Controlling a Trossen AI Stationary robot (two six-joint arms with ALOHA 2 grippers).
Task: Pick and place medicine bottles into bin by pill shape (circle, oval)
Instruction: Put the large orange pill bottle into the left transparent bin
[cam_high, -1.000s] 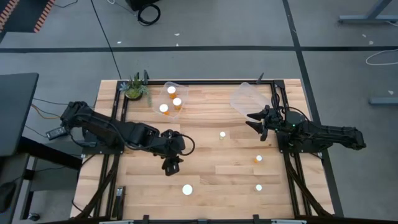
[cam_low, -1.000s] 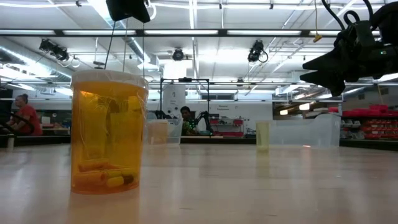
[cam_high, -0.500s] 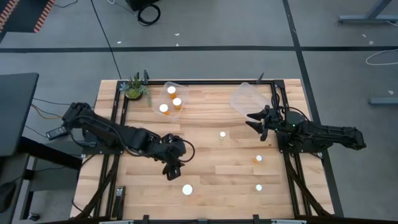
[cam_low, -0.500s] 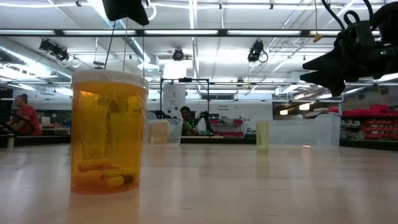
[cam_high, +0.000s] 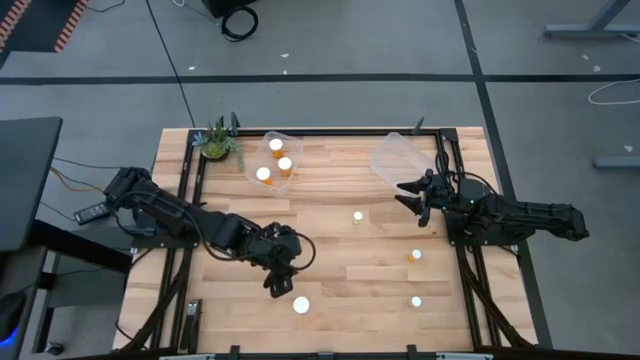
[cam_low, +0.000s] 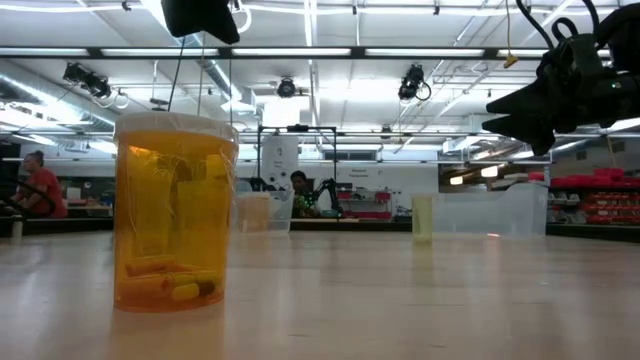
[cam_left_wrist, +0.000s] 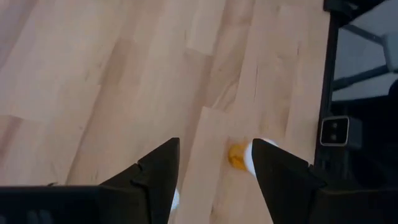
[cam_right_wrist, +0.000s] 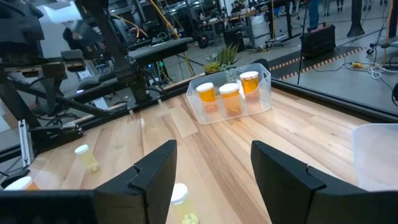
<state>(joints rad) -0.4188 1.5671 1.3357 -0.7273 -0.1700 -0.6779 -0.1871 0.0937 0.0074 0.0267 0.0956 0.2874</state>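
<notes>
High view shows the left gripper (cam_high: 279, 285), fingers half open and empty, poised beside the wide-capped bottle (cam_high: 301, 305) near the desk's front edge: reaching step, calling next for descent around it.

- Table (cam_high: 330, 255): light wooden planks, edged by a dark metal frame (cam_high: 340, 131) at the far side.
- Potted plant (cam_high: 216, 141): green, spiky leaves, standing at the table's far left corner; also visible from the right wrist view (cam_right_wrist: 222, 60).
- Floor (cam_high: 330, 40): grey, crossed by dark tape lines (cam_high: 300, 76).
- Coiled black cable (cam_high: 239, 20): lying on the floor beyond the table.
- Dark panel (cam_high: 22, 180): left of the table.
- Ceiling lights (cam_low: 300, 52): long strips across the room behind the table.
- Person in a red top (cam_low: 40, 187): at the far left of the room.
- Second person (cam_low: 300, 192): near the room's centre, well behind the table.
- Red shelving (cam_low: 595, 198): far right of the room.
</notes>
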